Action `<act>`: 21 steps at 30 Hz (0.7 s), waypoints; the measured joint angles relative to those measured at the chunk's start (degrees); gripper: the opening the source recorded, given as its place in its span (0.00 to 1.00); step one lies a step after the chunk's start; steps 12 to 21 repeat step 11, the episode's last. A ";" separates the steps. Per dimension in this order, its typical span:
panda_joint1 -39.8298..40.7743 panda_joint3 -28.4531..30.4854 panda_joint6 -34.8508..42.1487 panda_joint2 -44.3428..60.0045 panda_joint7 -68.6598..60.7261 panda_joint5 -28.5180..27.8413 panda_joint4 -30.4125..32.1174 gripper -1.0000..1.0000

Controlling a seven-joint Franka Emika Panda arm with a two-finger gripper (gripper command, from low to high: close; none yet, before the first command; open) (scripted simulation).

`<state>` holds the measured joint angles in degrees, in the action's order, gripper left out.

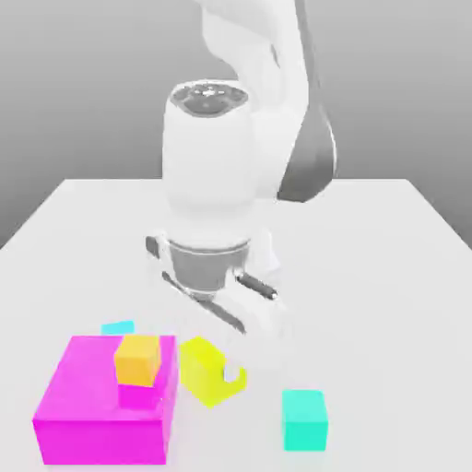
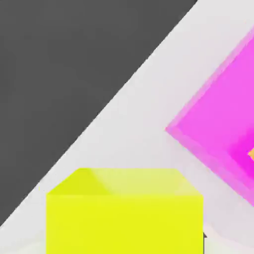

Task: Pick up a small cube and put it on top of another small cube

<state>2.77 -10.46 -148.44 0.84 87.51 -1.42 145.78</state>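
The small cube (image 1: 201, 371) is bright yellow and sits tilted just beside the magenta block (image 1: 92, 410), at the exterior view's right of it. My gripper (image 1: 221, 371) reaches down over it from the white arm, and a pale fingertip (image 1: 232, 374) presses against the cube's side. The jaws are shut on the cube. In the hand view the same yellow cube (image 2: 124, 218) sits very close, with the magenta block (image 2: 223, 114) beyond it. An orange cube (image 1: 138, 358) rests on top of the magenta block.
A teal cube (image 1: 304, 419) stands near the front, at the exterior view's right of the yellow cube. A second teal piece (image 1: 118, 327) peeks out behind the magenta block. The white table (image 1: 387, 277) stretches back behind the arm, and its edge (image 2: 114, 104) runs near the cube.
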 joint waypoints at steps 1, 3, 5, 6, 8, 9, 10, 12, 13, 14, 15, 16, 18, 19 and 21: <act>-2.14 -1.20 0.19 -0.42 -1.19 -0.03 0.65 0.00; -5.58 -0.78 -1.75 1.39 -0.93 0.20 1.79 0.00; -4.16 0.40 -5.12 4.84 0.07 -1.04 2.01 0.00; -4.33 0.82 -6.97 6.76 0.69 -1.86 2.02 0.00; -4.80 1.58 -10.15 10.05 1.67 -3.21 2.01 1.00; -4.80 1.58 -10.15 10.05 1.67 -3.21 2.01 1.00; -4.80 1.58 -10.15 10.05 1.67 -3.21 2.01 1.00; -4.80 1.58 -10.15 10.05 1.67 -3.21 2.01 1.00; -4.80 1.58 -10.15 10.05 1.67 -3.21 2.01 1.00; -4.80 1.58 -10.15 10.05 1.67 -3.21 2.01 1.00; -4.80 1.58 -10.15 10.05 1.67 -3.21 2.01 1.00; -4.80 1.58 -10.15 10.05 1.67 -3.21 2.01 1.00; -4.80 1.58 -10.15 10.05 1.67 -3.21 2.01 1.00; -4.80 1.58 -10.15 10.05 1.67 -3.21 2.01 1.00; -4.80 1.58 -10.15 10.05 1.67 -3.21 2.01 1.00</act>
